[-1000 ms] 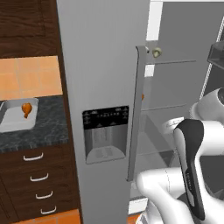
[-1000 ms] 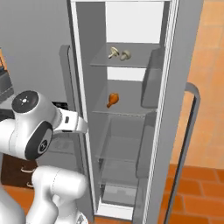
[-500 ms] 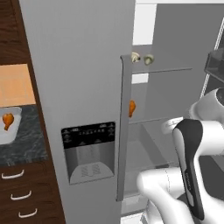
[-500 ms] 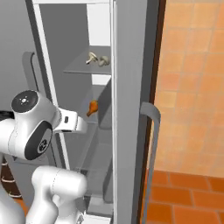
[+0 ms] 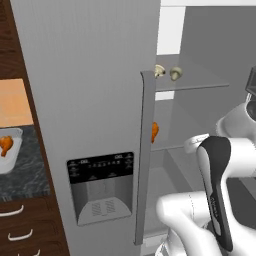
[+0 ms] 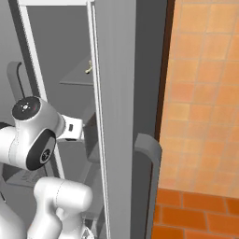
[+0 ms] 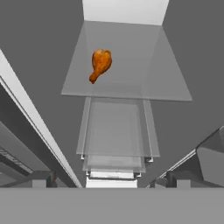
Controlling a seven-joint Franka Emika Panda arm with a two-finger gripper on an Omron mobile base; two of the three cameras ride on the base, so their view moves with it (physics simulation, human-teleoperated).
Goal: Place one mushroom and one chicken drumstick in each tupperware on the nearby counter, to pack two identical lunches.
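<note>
Chicken drumstick (image 7: 100,64) lay alone on a glass fridge shelf (image 7: 144,83), toward its left half, thin end pointing down-left in the hand view. Two mushrooms (image 5: 167,73) sat side by side on the shelf above. Another drumstick (image 5: 5,144) already rested in a white tupperware (image 5: 13,152) on the counter (image 5: 25,172), left of the fridge door (image 5: 90,100). Gripper (image 7: 109,177) faced the shelf from well back, fingers spread wide, holding nothing. Probably best reached straight in above the drawers (image 7: 114,135), clear of the door edge, jaws set across the meaty end, closing only once around it. Contact depth hard to judge from here.
</note>
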